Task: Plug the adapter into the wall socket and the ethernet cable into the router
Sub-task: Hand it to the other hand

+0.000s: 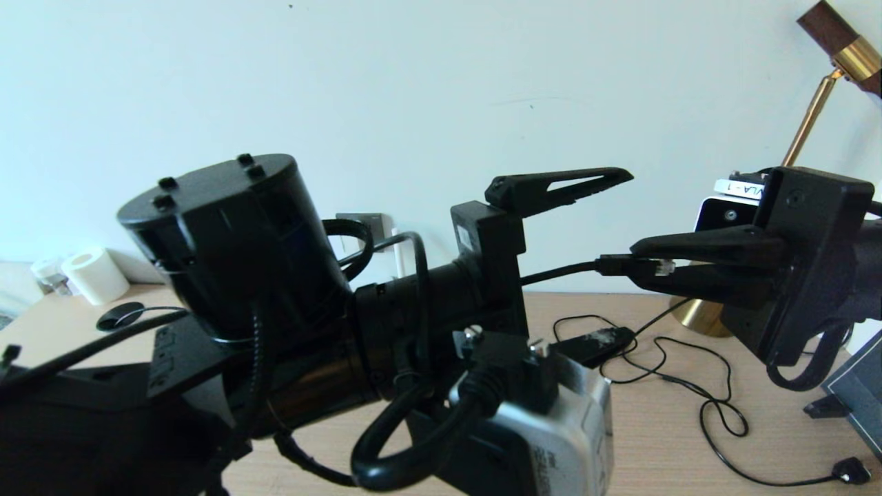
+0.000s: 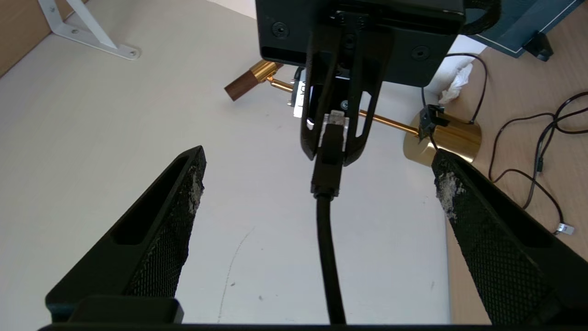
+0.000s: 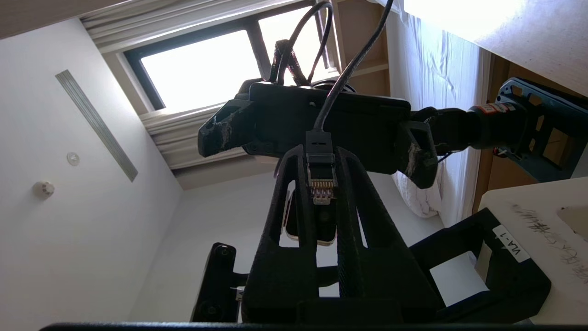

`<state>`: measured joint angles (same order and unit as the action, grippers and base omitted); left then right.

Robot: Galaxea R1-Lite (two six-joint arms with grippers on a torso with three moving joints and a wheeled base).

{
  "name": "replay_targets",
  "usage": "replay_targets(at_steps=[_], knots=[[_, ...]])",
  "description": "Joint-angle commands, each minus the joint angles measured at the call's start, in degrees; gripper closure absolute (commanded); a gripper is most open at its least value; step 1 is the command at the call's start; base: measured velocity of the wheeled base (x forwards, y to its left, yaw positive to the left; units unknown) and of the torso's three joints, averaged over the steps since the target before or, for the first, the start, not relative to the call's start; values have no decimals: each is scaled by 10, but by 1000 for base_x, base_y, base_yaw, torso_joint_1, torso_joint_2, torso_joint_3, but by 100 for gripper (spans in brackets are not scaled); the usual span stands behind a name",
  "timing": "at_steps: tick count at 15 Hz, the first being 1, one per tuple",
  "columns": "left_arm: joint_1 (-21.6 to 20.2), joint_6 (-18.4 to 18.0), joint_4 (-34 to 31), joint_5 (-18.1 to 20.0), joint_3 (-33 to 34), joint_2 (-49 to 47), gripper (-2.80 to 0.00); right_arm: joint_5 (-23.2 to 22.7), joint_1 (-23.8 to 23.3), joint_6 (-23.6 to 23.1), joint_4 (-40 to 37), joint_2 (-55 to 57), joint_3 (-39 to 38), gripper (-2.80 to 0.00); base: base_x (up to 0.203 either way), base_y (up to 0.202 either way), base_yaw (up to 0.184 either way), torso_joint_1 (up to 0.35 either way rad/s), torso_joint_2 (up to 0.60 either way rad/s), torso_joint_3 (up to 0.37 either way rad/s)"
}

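While the right gripper (image 1: 679, 265) pinches the ethernet cable (image 1: 620, 265) at its plug, your left gripper (image 2: 317, 188) faces it with fingers spread wide.

You've got the clear clip plug sitting just inside the right fingertips, held up off the desk, black cable running back between the open left fingers, touching neither. Judge it light and springy: the thick cord will tug and twist the plug, and that little clear clip looks brittle. Take hold on the black boot right behind the plug, not on the clip or the bare cord. Behind the left arm, the wall socket (image 1: 368, 224) peeks out; no router in sight.
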<state>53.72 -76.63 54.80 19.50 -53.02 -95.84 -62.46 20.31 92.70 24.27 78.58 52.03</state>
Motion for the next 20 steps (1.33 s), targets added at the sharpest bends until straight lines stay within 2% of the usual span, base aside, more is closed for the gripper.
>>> replay_targets(at_steps=[1, 3, 4, 20], knots=[[0, -4, 3, 1, 4, 0, -280, -4, 1, 5, 2, 0, 0, 0, 0, 0, 0, 0, 0, 0], [0, -3, 3, 1, 4, 0, -280, -4, 1, 5, 2, 0, 0, 0, 0, 0, 0, 0, 0, 0], [0, -2, 3, 2, 4, 0, 0, -4, 1, 6, 3, 0, 0, 0, 0, 0, 0, 0, 0, 0], [6, -2, 3, 3, 7, 0, 0, -3, 1, 1, 4, -1, -4, 0, 0, 0, 0, 0, 0, 0]])
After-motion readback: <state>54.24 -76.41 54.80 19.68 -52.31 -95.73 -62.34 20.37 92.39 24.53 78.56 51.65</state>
